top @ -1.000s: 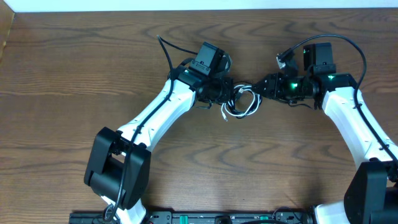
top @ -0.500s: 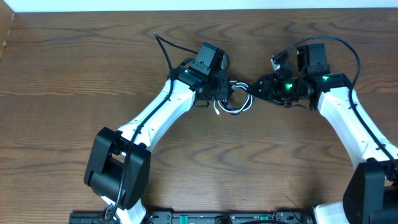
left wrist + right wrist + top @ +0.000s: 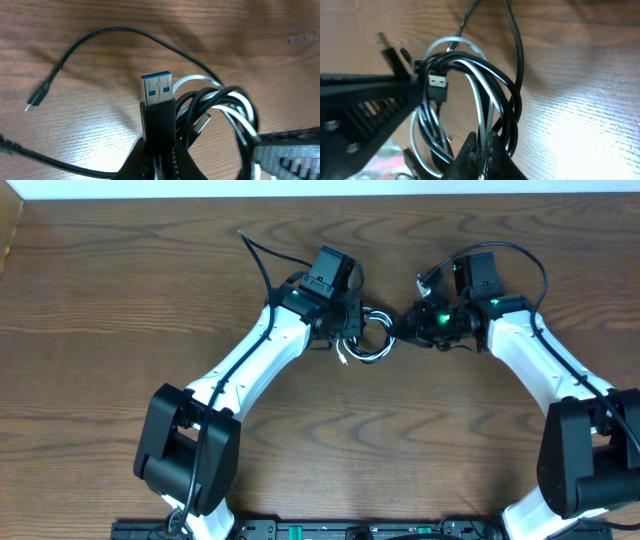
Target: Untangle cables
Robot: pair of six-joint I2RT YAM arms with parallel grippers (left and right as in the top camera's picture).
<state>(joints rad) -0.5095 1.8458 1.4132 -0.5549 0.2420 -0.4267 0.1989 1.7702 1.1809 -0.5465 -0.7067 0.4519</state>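
Both grippers have carried the tangle [image 3: 364, 342] slightly to the left, and the right arm has swung inward with it.

The tangle hangs in the middle of the table between the two wrists: a white cable [image 3: 343, 355] looped through a black cable [image 3: 262, 265], whose free tail runs off to the upper left. From overhead it is only a small open ring. The left wrist view shows the left gripper [image 3: 159, 152] clamped on a black USB plug [image 3: 157, 92] with a blue insert, standing upright. The right wrist view shows the right gripper [image 3: 481, 150] pinched on black and white strands at the bottom of the loops.

The left arm reaches diagonally up from the near left and the right arm bends in from the near right, so the wrists face each other.
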